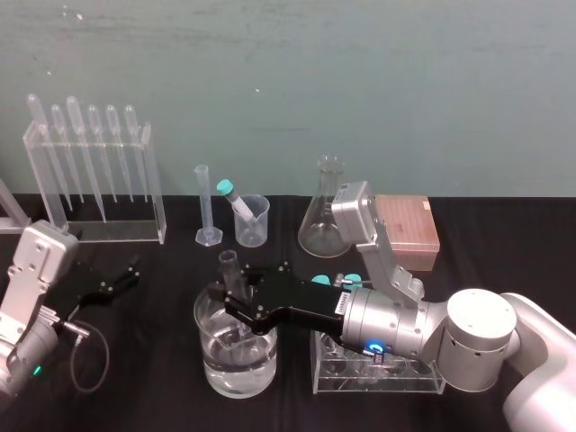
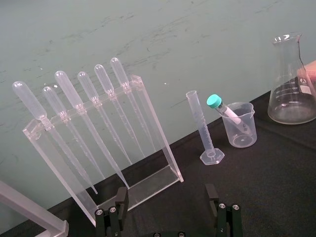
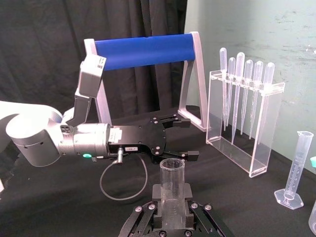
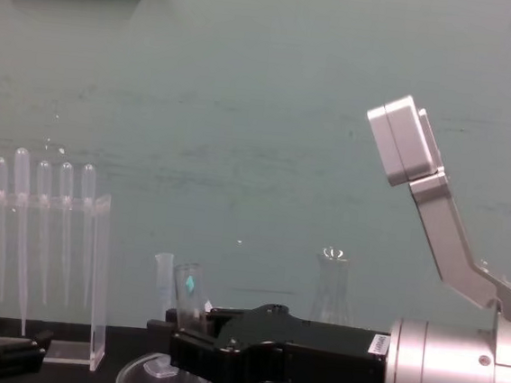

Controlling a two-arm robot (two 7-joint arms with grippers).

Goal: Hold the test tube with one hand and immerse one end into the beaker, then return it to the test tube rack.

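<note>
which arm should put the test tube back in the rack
Right: the right gripper grips the test tube, with the rack beneath that arm; the left gripper is open, farther off.

test tube clear | tube cap teal | table black

The test tube is a slim, clear, uncapped glass tube, gripped below its open mouth by the closed right claw; it stands nearly upright with a slight tilt, and its lower part reaches down into a wide glass beaker of water at the front of the desk. Another beaker, small, clear and lipped, stands upright well behind it, with one teal-capped tube leaning inside. The clear test tube rack sits just right of the wide beaker, under the right arm.
</note>
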